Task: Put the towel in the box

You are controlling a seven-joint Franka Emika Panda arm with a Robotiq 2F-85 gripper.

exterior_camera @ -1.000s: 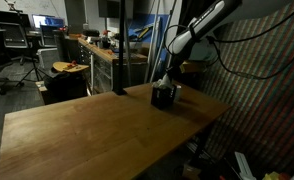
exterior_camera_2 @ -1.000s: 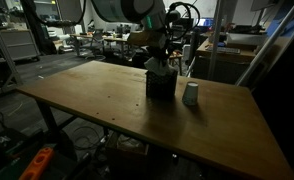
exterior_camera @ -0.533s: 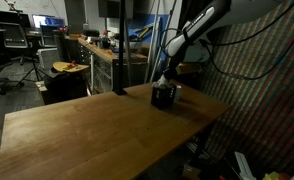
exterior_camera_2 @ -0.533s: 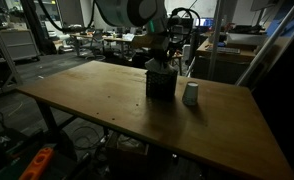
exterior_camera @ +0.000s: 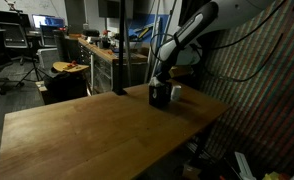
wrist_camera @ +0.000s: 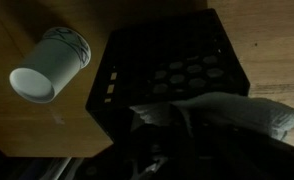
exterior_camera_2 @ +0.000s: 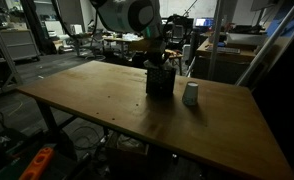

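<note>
Dim, grainy views — wrist picture darkest, its lower edge lost in shadow.

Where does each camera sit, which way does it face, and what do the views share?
Exterior view: beyond the table's far end, facing along it to the box; arm shows.
Exterior view: nearer, at the table's side, facing box and cup; arm shows.
Wrist view: above, looking down on towel and box; pincer dim, at bottom.
Shared: the box.
</note>
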